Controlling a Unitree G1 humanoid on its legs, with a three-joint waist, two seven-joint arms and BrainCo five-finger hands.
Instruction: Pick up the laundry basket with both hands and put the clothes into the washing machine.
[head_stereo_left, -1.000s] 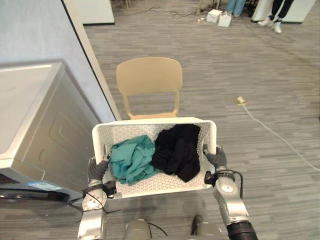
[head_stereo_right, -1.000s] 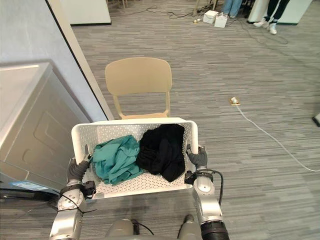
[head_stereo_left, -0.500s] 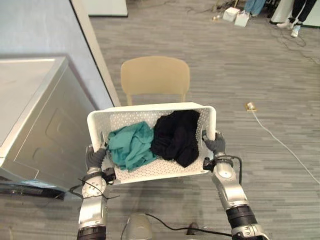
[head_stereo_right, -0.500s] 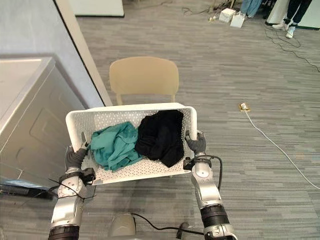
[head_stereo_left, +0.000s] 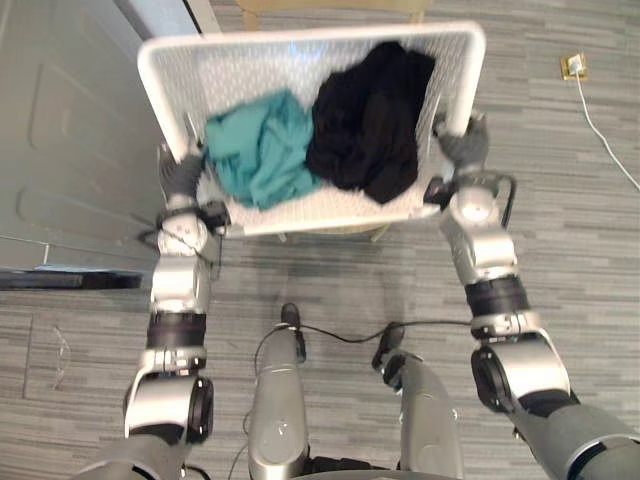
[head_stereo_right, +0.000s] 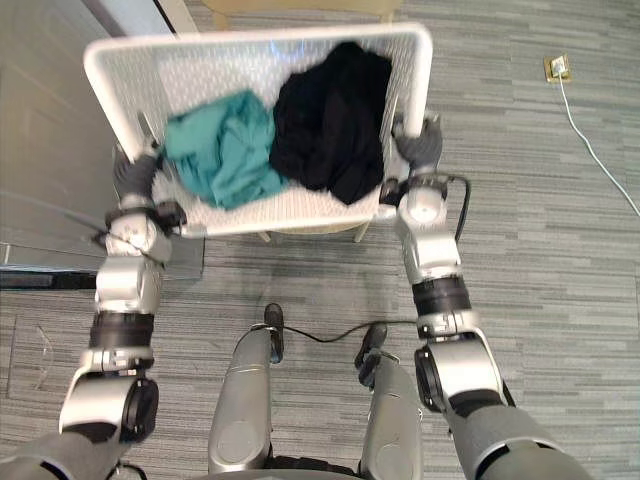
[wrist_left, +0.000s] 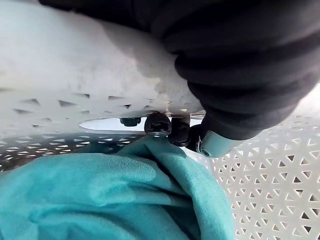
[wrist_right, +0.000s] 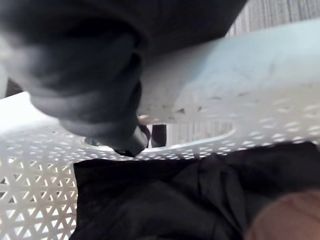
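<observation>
The white perforated laundry basket (head_stereo_left: 300, 38) is held up in front of me by its two short ends. A crumpled teal garment (head_stereo_left: 255, 150) lies in its left half and a black garment (head_stereo_left: 370, 115) in its right half. My left hand (head_stereo_left: 180, 178) grips the left end; in the left wrist view its dark fingertips (wrist_left: 165, 127) curl through the handle slot above the teal cloth (wrist_left: 100, 195). My right hand (head_stereo_left: 465, 148) grips the right end, and its fingers (wrist_right: 150, 132) hook through the slot above the black cloth (wrist_right: 175, 200).
The grey washing machine (head_stereo_left: 60, 120) stands close on the left, its side panel next to the basket. A tan chair (head_stereo_left: 330, 8) is mostly hidden beyond and under the basket. A floor socket (head_stereo_left: 573, 66) with a white cable lies at the right.
The camera has tipped downward. The basket, still held by both hands, has gone forward, looks larger and now covers most of the chair.
</observation>
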